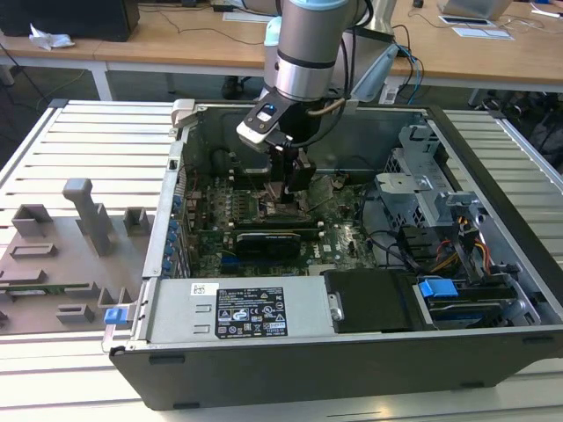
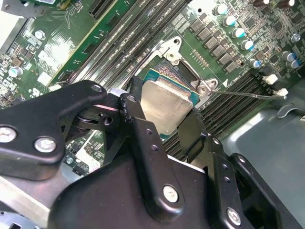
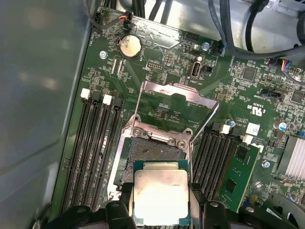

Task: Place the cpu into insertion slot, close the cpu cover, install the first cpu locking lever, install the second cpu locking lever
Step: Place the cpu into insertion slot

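My gripper (image 1: 290, 189) reaches down into the open computer case (image 1: 493, 176), over the motherboard. It is shut on the cpu (image 3: 161, 193), a flat square chip with a dull silver top, pinched by two opposite edges between the black fingers (image 3: 125, 206). In both wrist views the cpu (image 2: 167, 102) hangs over the near part of the insertion slot (image 3: 151, 151), whose dark pin field still shows beyond it. The cpu cover (image 3: 177, 95), a thin silver frame, stands swung open past the slot. Two thin wire locking levers (image 3: 136, 107) (image 3: 206, 125) are raised at either side of the cover.
Memory slots (image 3: 95, 143) flank the socket on both sides, and one green module (image 3: 238, 174) is seated. A long black card (image 1: 277, 237), the power supply (image 1: 246, 312) and a drive cage (image 1: 449, 229) fill the case. A grey fixture plate (image 1: 53, 264) lies at the exterior view's left.
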`<state>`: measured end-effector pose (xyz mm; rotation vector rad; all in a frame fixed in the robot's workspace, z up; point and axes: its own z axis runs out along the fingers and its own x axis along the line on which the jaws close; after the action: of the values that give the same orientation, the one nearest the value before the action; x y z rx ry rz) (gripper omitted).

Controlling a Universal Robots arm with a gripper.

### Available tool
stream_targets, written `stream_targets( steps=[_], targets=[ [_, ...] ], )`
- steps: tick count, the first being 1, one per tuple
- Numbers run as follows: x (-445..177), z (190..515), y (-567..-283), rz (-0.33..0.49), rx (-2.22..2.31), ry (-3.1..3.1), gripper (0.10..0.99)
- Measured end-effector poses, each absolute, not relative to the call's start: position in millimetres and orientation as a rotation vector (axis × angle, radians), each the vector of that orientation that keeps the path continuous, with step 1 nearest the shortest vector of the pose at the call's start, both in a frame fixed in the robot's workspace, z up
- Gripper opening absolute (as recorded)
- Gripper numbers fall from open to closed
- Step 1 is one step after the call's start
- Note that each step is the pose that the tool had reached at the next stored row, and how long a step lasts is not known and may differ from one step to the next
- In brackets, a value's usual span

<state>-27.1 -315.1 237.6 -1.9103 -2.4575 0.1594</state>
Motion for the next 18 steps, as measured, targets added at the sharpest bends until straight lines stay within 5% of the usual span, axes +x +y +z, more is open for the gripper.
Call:
stream_targets(
  steps=[18],
  targets=[
    [-27.1, 237.5, -315.1, 0.156, -2.061, -2.324, 0.541]
  ],
)
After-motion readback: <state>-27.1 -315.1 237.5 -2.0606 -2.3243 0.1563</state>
